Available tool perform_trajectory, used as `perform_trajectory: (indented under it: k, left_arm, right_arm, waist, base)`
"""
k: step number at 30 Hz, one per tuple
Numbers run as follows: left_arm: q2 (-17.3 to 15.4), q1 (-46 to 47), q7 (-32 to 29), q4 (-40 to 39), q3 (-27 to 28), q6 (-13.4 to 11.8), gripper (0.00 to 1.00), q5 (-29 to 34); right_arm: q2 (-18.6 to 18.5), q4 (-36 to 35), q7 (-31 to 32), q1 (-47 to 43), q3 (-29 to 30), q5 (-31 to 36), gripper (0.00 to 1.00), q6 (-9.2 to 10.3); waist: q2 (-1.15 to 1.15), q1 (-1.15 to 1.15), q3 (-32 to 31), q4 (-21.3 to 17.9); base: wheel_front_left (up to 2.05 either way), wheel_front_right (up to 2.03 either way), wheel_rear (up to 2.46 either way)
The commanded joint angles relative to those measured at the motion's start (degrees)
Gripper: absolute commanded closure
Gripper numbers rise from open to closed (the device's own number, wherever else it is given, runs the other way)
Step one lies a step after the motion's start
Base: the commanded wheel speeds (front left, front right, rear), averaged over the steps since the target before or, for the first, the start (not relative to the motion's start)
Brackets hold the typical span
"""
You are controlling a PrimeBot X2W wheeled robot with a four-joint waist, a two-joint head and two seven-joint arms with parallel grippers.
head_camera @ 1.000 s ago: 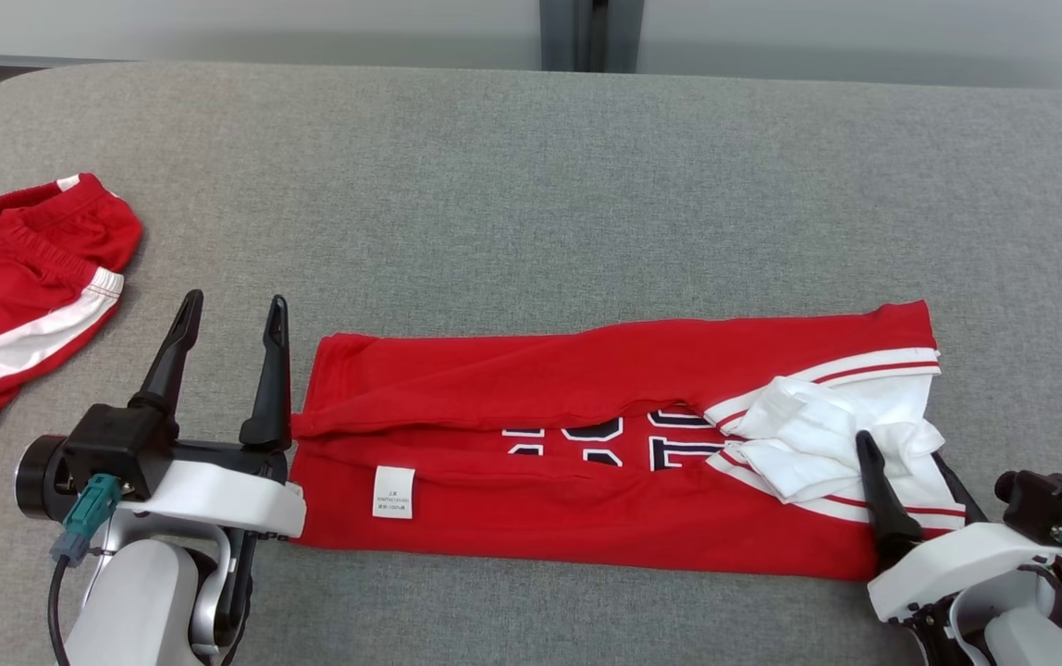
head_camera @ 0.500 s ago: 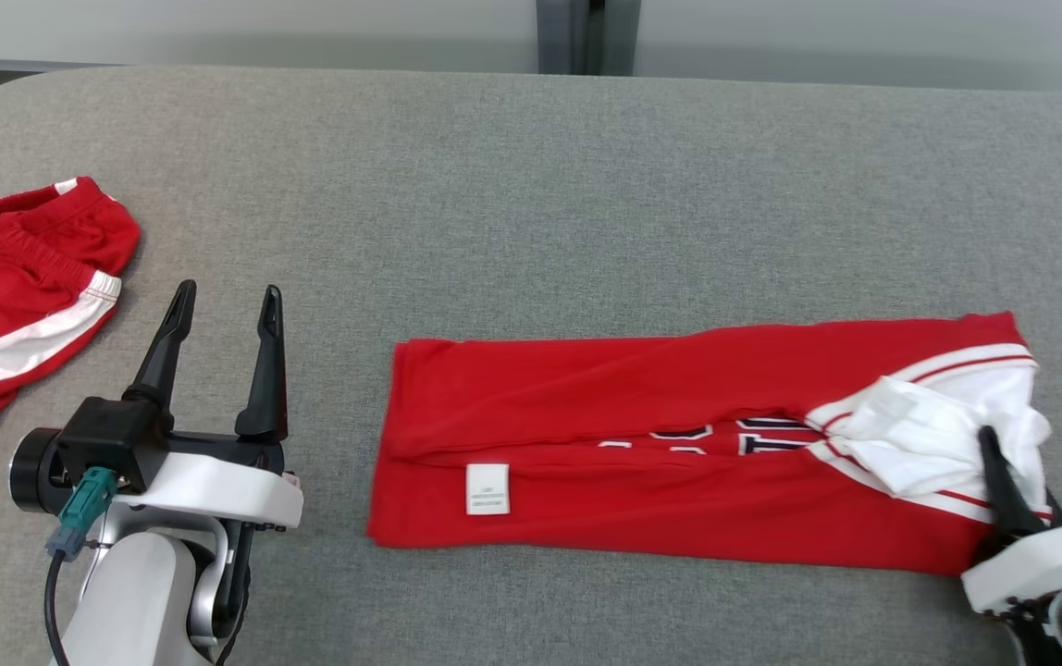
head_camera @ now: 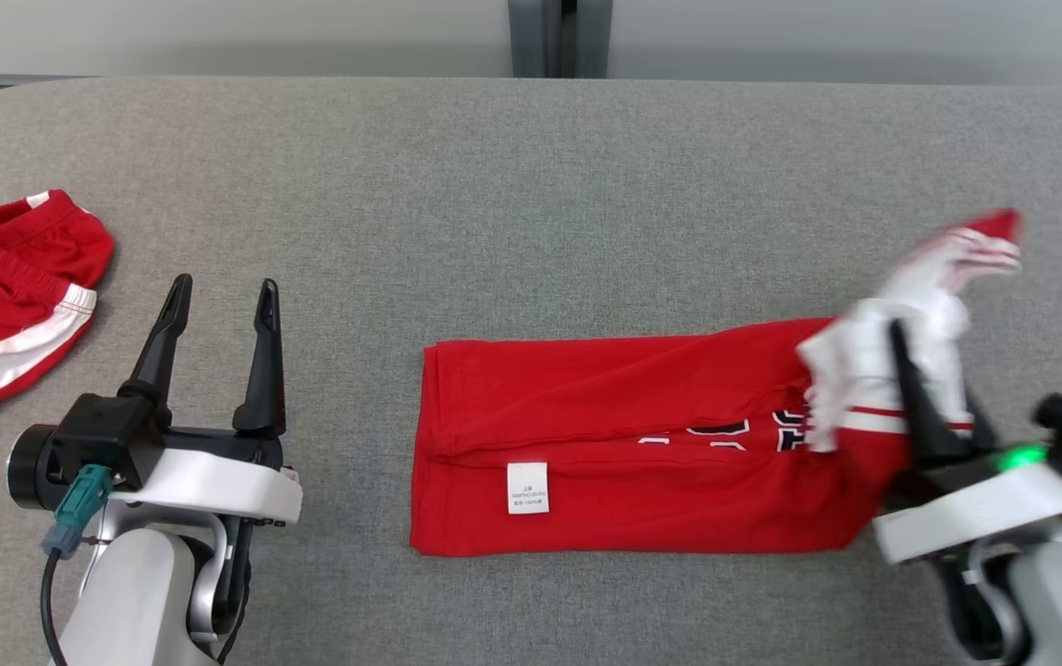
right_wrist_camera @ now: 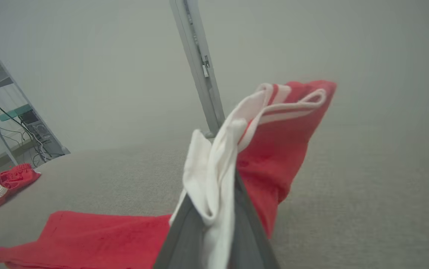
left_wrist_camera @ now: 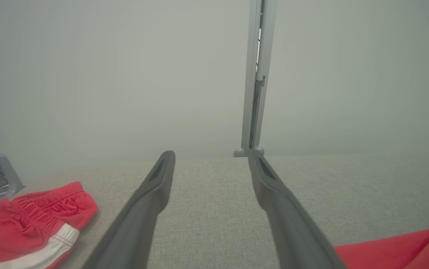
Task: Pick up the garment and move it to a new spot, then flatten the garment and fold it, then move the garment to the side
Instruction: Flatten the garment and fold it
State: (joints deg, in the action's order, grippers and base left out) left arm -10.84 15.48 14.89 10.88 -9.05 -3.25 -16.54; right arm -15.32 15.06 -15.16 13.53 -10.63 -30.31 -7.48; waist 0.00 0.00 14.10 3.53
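One end of the shirt [head_camera: 623, 416], lying lengthwise left to right, is pinched and held up by the nearer right tool [head_camera: 924, 379]; the left tool [head_camera: 223, 283] stands open, apart.

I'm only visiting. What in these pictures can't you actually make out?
The label on the shirt: head view, print too small to read.
The lettering: head view, mostly covered by the shirt's fold.
The shorts: head view, cut off by the left edge.
The shirt's lifted end: head view, blurred.
Tips of the right gripper: right wrist view, buried in the cloth it pinches.
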Motion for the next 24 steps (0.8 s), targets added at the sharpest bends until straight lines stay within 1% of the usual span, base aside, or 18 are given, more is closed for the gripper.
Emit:
perform_trajectory:
  k: [1,4,5,7,9,13,14,18,24]
  left_arm:
    - [-0.11,0.67,0.19,0.04,0.12,0.07,0.0,0.3]
    - [0.14,0.85,0.19,0.23,-0.12,0.18,0.0,0.3]
    - [0.39,1.02,0.19,0.39,-0.25,0.3,0.0,0.3]
    - [0.7,1.23,0.19,0.56,-0.46,0.43,0.0,0.38]
    - [1.0,1.52,0.19,0.77,-0.7,0.55,0.0,0.46]
    - [1.62,1.91,0.19,1.04,-1.25,0.64,0.0,0.48]
    - [1.62,1.91,0.19,1.04,-1.25,0.64,0.0,0.48]
    - [2.14,2.4,0.19,1.5,-1.87,1.15,0.0,0.7]
    - [2.96,3.06,0.19,2.13,-2.64,1.63,0.0,1.1]
  right_arm:
    - [1.1,-3.75,0.74,0.08,-2.42,1.07,1.0,-0.04]
    - [3.1,-9.23,3.26,0.26,-6.91,2.19,1.0,-0.04]
    - [4.56,-11.84,4.98,0.76,-10.23,2.56,1.0,-0.04]
    - [5.69,-12.6,6.48,1.44,-13.57,2.38,1.0,-0.04]
    - [6.95,-11.88,7.36,2.26,-16.48,2.3,1.0,-0.04]
    - [9.19,-7.16,7.64,4.98,-21.37,1.81,1.0,-0.04]
    - [9.19,-7.16,7.64,4.98,-21.37,1.81,1.0,-0.04]
    - [10.65,-0.02,6.51,8.49,-23.88,1.58,1.0,-0.04]
    - [12.03,9.25,4.15,13.73,-27.32,-0.8,1.0,-0.04]
  waist:
    - [0.0,0.0,-0.12,0.12]
    - [0.0,0.0,-0.29,0.44]
    - [0.0,0.0,-0.35,0.73]
    - [0.0,0.0,-0.38,1.14]
    - [0.0,0.0,-0.32,1.68]
    - [0.0,0.0,0.11,2.81]
    - [0.0,0.0,0.11,2.81]
    - [0.0,0.0,0.79,4.03]
    - [0.0,0.0,1.91,5.12]
  base:
    - [0.0,0.0,0.0]
    - [0.0,0.0,0.0]
    - [0.0,0.0,0.0]
    - [0.0,0.0,0.0]
    - [0.0,0.0,0.0]
    - [0.0,0.0,0.0]
    - [0.0,0.0,0.0]
    - [0.0,0.0,0.0]
    - [0.0,0.0,0.0]
